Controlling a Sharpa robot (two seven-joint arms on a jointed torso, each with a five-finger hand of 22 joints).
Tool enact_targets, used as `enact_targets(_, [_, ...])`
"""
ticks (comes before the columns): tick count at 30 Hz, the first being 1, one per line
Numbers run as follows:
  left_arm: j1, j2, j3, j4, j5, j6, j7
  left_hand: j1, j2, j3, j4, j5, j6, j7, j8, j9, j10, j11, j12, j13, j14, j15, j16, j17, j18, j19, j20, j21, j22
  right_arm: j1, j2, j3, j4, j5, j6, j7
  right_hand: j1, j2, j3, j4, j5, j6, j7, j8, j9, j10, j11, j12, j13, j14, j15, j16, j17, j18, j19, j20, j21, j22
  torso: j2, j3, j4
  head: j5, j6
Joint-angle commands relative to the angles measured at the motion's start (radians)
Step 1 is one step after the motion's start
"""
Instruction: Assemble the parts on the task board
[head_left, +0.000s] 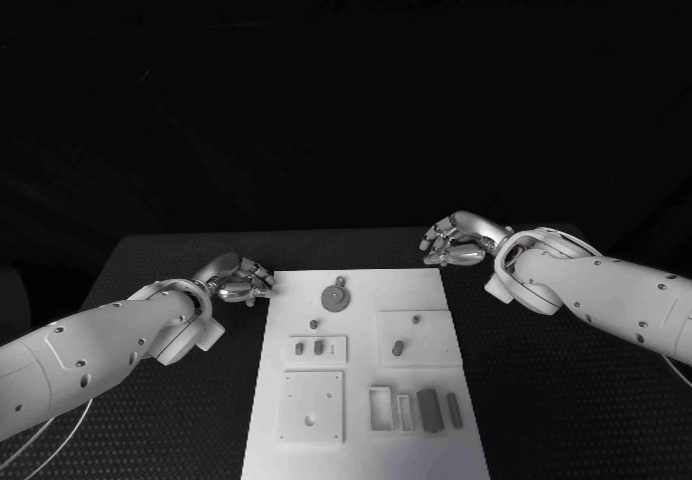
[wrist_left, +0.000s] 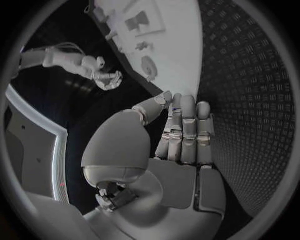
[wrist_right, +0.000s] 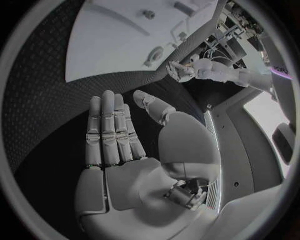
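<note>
Centrally, white task board (head_left: 361, 360), small grey parts (head_left: 428, 408) lying in recesses

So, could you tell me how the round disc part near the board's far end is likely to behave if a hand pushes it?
The round disc part lies flat on the task board, so it would probably slide, not roll. It looks small and thin, so likely light and awkward to pinch. Both hands are open, off the board.

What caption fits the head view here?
Both hands, left hand and right hand, hover empty beside the task board's far end, parts untouched.
</note>
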Motion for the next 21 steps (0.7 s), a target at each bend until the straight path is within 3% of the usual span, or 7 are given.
enact_targets(1, [0.005, -0.014, 0.001, 0.004, 0.475, 0.007, 0.138, -0.029, -0.007, -0.011, 0.009, 0.003, 0.002, 0.006, 0.007, 0.000, -0.003, 0.004, 0.004, 0.000, -0.021, 0.005, -0.023, -0.010, -0.007, -0.017, -0.036, -0.012, 0.017, -0.008, -0.026, -0.004, 0.042, -0.110, 0.125, -0.063, -0.006, 0.001, -0.003, -0.002, 0.002, 0.007, 0.001, 0.006, 0.001, 0.009, 0.001, -0.016, -0.003, 0.006, 0.002, -0.010, 0.002, 0.014, 0.005, 0.000, -0.006, -0.004, 0.001, -0.0008, -0.0026, -0.013, 0.007])
enact_targets(4, [0.006, -0.034, 0.002, 0.019, 0.576, 0.038, 0.169, -0.063, -0.015, -0.052, 0.011, 0.004, -0.003, 0.004, 0.010, -0.001, -0.008, 0.008, 0.004, 0.000, -0.031, 0.010, -0.051, -0.025, -0.004, -0.022, -0.032, -0.020, 0.015, -0.013, -0.047, -0.014, 0.090, -0.175, 0.180, -0.092, -0.029, -0.014, -0.036, -0.004, -0.003, 0.004, 0.002, 0.004, 0.001, 0.002, 0.009, -0.043, -0.008, -0.002, 0.007, -0.024, 0.002, 0.013, -0.004, 0.003, -0.015, -0.005, 0.001, -0.0016, -0.0022, -0.027, 0.004])
enact_targets(8, [0.007, -0.045, 0.003, 0.038, 0.617, 0.074, 0.188, -0.073, -0.008, -0.081, 0.001, 0.005, -0.009, 0.001, 0.013, -0.002, -0.016, 0.010, 0.003, -0.001, -0.026, 0.011, -0.061, -0.029, 0.003, -0.010, -0.031, -0.021, 0.013, -0.015, -0.086, -0.044, 0.156, -0.258, 0.181, -0.115, -0.031, -0.023, -0.108, -0.004, -0.017, -0.001, -0.005, 0.002, 0.003, -0.036, 0.031, -0.091, -0.019, -0.004, 0.008, -0.036, 0.010, 0.014, -0.014, 0.006, -0.025, -0.003, 0.000, -0.0024, 0.0001, -0.037, 0.005])
enact_targets(15, [0.006, -0.073, 0.003, 0.100, 0.624, 0.136, 0.209, -0.121, -0.008, -0.146, -0.018, 0.007, -0.024, -0.007, 0.013, -0.007, -0.059, 0.029, 0.000, -0.011, -0.086, 0.037, -0.129, -0.055, -0.001, -0.056, -0.005, -0.063, 0.001, -0.025, -0.108, -0.059, 0.228, -0.384, 0.123, -0.117, -0.010, -0.032, -0.132, -0.004, -0.038, 0.002, -0.010, 0.001, 0.002, -0.036, 0.033, -0.110, -0.017, 0.003, 0.006, -0.040, 0.019, 0.014, -0.011, 0.006, -0.029, -0.001, 0.000, -0.0028, -0.0008, -0.028, -0.002])
enact_targets(17, [0.006, -0.072, 0.003, 0.110, 0.624, 0.144, 0.211, -0.150, -0.015, -0.169, -0.025, 0.015, -0.044, -0.010, 0.005, -0.011, -0.108, 0.036, -0.004, -0.024, -0.176, 0.070, -0.210, -0.090, -0.008, -0.097, 0.021, -0.097, -0.012, -0.029, -0.112, -0.061, 0.243, -0.416, 0.118, -0.121, 0.004, -0.039, -0.131, -0.003, -0.044, 0.006, -0.012, 0.003, 0.003, -0.032, 0.032, -0.112, -0.016, 0.015, 0.002, -0.035, 0.024, 0.014, 0.000, 0.002, -0.024, 0.001, -0.001, -0.0036, -0.0007, -0.028, -0.003])
enact_targets(18, [0.006, -0.071, 0.003, 0.117, 0.625, 0.149, 0.213, -0.154, -0.003, -0.185, -0.042, 0.004, -0.051, -0.011, 0.008, -0.011, -0.124, 0.035, 0.003, -0.031, -0.169, 0.098, -0.265, -0.114, 0.011, -0.112, 0.051, -0.123, -0.025, -0.032, -0.116, -0.063, 0.260, -0.447, 0.123, -0.129, 0.006, -0.040, -0.131, -0.003, -0.046, 0.007, -0.013, 0.002, 0.002, -0.030, 0.032, -0.113, -0.016, 0.017, 0.001, -0.035, 0.025, 0.014, 0.003, 0.001, -0.023, 0.002, -0.001, -0.0047, 0.0003, -0.029, -0.006])
enact_targets(21, [0.006, -0.070, 0.003, 0.131, 0.625, 0.139, 0.216, -0.157, 0.001, -0.204, -0.050, 0.004, -0.058, -0.017, 0.012, -0.012, -0.137, 0.029, 0.002, -0.039, -0.149, 0.105, -0.322, -0.129, 0.030, -0.097, 0.063, -0.133, -0.030, -0.037, -0.124, -0.072, 0.290, -0.499, 0.114, -0.147, 0.010, -0.042, -0.129, -0.002, -0.076, 0.024, -0.017, 0.008, 0.003, -0.017, 0.027, -0.118, -0.011, 0.024, -0.002, -0.036, 0.033, 0.014, 0.012, -0.001, -0.023, 0.003, -0.001, -0.0057, 0.0034, -0.041, -0.007])
